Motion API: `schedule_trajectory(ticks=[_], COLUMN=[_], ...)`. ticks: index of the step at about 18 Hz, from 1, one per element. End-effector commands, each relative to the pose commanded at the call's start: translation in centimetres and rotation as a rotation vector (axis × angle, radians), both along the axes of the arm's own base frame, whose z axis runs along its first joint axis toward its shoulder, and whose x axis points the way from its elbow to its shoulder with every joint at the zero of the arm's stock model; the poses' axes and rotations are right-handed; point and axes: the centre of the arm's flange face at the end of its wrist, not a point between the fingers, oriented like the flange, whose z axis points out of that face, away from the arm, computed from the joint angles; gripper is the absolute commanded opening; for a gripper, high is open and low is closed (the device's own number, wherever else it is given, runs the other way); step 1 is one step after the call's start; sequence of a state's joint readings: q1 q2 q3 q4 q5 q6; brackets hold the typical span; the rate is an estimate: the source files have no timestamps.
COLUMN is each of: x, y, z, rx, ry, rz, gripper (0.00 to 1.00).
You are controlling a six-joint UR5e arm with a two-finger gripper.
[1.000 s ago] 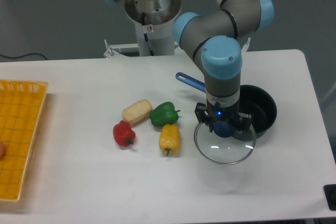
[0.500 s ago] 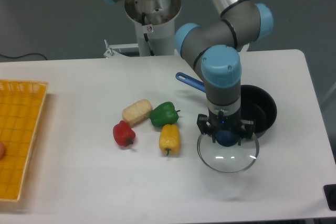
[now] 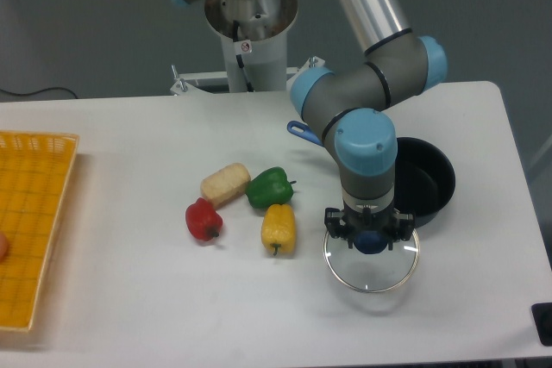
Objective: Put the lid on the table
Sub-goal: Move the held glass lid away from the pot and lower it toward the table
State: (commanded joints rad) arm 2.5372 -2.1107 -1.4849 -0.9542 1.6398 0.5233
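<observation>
The lid, a clear glass disc with a thin metal rim, hangs level low over the white table, in front of the black pot. My gripper points straight down and is shut on the lid's dark blue knob. The lid does not touch the tabletop. The pot stands open at the right, partly hidden behind my arm, with its blue handle sticking out to the left.
A yellow pepper, a green pepper, a red pepper and a pale corn piece lie left of the lid. A yellow mesh tray sits at the left edge. The table's front edge is near.
My gripper has carried the lid down and slightly toward the front of the table, away from the pot rim. The vegetables and pot have not moved.
</observation>
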Motion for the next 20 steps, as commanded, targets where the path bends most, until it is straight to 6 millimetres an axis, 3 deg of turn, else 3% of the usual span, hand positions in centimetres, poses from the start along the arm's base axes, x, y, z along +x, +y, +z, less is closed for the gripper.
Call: schedule_trajectory(ticks=[2,4,7,12,17,20], x=[0.0,-0.6,-0.2,-0.4,-1.0,-1.1], y=[0.3,0.7,0.8,1.0,1.6,1.7], z=[0.1,1.3,0.4,0.0,0.9,0.1], rx=[0.005,0.019,0.001,-0.001,0.022,0.016], ry=[0.000,0.019,0.008,0.006,0.021,0.011], rz=[0.023,0.027,0.024,0.029,0.065,0.067], gripper=[0.58,0.56,0.54,0.52,0.52,0.52])
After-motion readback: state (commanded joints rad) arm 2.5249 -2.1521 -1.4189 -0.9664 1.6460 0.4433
